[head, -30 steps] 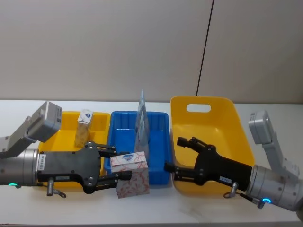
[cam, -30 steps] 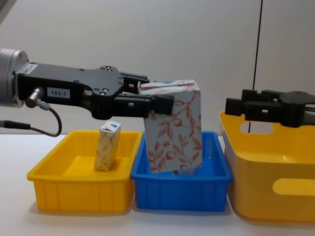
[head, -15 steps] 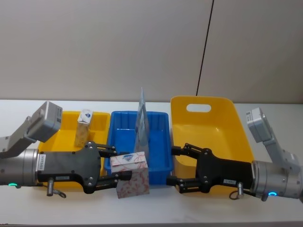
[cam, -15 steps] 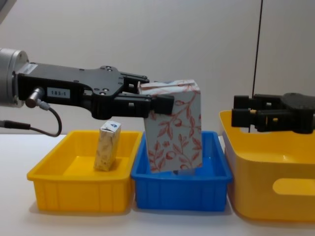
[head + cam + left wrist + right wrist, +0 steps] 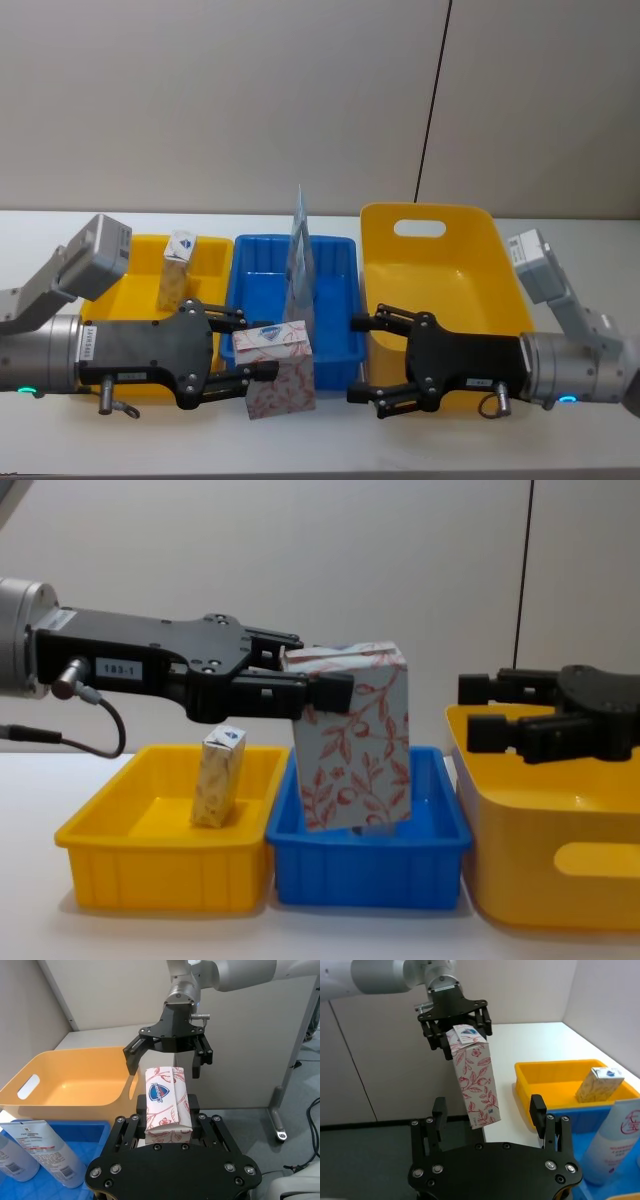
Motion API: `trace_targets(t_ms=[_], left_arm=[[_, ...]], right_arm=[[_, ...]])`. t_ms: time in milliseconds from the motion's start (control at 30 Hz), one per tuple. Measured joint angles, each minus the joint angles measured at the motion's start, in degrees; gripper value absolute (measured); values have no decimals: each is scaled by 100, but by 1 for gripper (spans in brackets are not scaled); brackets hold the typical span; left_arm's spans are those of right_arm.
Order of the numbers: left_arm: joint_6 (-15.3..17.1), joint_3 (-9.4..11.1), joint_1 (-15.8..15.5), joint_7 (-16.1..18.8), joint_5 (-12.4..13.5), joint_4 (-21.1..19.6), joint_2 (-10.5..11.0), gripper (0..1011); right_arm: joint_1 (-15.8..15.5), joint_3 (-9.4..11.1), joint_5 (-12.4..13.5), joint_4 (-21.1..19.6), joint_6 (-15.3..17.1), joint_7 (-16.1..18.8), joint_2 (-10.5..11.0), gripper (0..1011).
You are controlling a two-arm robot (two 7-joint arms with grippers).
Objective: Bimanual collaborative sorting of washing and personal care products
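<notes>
– Entry: white box with red floral print (image 5: 281,386). Held where?
– Clamped by the left gripper (image 5: 255,345), tilted, above the blue tray's (image 5: 341,300) near edge. Right gripper (image 5: 357,357): spread wide, set near, apart from the box.

I log three containers in a row on the white tabletop (image 5: 35,905): yellow tray (image 5: 160,880) on the left, blue tray (image 5: 365,880) just beside it, big yellow handled bin (image 5: 520,870) on the right. A dark seam (image 5: 432,100) runs down the wall behind.
</notes>
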Motion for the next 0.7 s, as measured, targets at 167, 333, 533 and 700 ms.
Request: trace_targets(t_ms=[167,333,533,700], left_arm=[[0,0,0,0,0,0,0,414],[0,0,0,0,0,0,0,414],[0,0,0,0,0,0,0,414],[0,0,0,0,0,0,0,414]], right_arm=[[135,-91,-64,164,-228,136,-82,1000],[269,-175,-132,329,-471,242,-192,1000],[377,-247,-188,480,-666,290,-294,1000],[475,-318,-237,635,-820,305,-398,1000]])
